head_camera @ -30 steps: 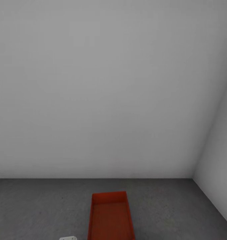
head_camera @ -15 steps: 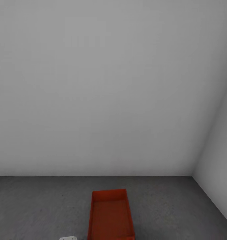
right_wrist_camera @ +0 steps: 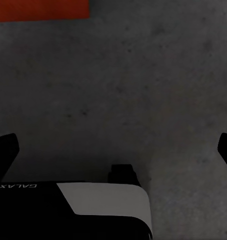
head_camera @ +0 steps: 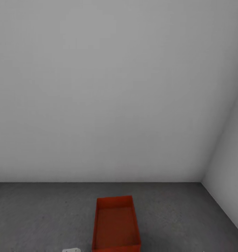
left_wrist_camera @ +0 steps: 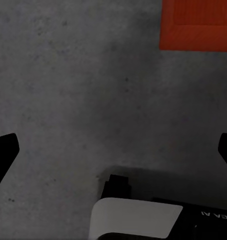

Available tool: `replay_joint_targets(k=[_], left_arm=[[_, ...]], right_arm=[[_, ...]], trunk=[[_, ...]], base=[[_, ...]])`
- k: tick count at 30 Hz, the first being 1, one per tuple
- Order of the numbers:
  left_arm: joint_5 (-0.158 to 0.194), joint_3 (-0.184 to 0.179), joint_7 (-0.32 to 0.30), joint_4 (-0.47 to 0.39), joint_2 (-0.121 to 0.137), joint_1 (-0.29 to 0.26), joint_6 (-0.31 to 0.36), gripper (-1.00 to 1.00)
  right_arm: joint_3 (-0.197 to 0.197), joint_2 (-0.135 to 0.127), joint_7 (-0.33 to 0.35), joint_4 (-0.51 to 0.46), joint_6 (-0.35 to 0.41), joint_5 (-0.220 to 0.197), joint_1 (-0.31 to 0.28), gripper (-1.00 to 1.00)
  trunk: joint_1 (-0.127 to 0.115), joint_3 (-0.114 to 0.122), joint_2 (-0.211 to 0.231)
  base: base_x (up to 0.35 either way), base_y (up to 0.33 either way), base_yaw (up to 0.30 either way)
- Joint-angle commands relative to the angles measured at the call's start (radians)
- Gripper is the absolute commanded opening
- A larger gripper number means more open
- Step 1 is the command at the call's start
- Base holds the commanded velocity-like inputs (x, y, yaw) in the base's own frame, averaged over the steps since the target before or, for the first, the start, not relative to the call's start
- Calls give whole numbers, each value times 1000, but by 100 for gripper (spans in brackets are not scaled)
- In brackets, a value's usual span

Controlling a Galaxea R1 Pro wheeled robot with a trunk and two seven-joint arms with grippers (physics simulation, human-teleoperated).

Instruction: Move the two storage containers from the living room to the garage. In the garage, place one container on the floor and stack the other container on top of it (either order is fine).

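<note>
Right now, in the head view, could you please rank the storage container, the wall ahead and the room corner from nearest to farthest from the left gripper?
From the left gripper:
1. storage container, on the floor just to its right.
2. wall ahead, beyond the container.
3. room corner, far right where the two walls meet.

The left gripper (left_wrist_camera: 113, 150) is pointing straight down, its two black fingertips (left_wrist_camera: 4, 150) spreading wide apart at opposite edges of the left wrist view, nothing sitting between them. The right gripper (right_wrist_camera: 113, 150) is facing downward the same way, its fingertips (right_wrist_camera: 5, 149) likewise splayed fully and gripping nothing. A small white corner of the robot's body (head_camera: 71, 250) is peeking in at the bottom edge of the head view.
</note>
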Motion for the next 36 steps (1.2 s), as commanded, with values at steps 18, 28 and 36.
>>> replay_joint_targets(k=[18,28,36], left_arm=[[15,-1,-110,0,13,4,8,100],[15,-1,-121,0,14,4,5,100],[15,-1,-121,0,14,4,4,100]], right_arm=[[8,0,32,3,-3,-9,-1,100],[7,-2,39,3,-4,-11,-1,100],[7,-1,38,3,-4,-11,-1,100]], trunk=[[0,-27,-1],[0,-28,-1],[0,-28,-1]], base=[[0,0,0],[0,0,-6],[0,0,-189]])
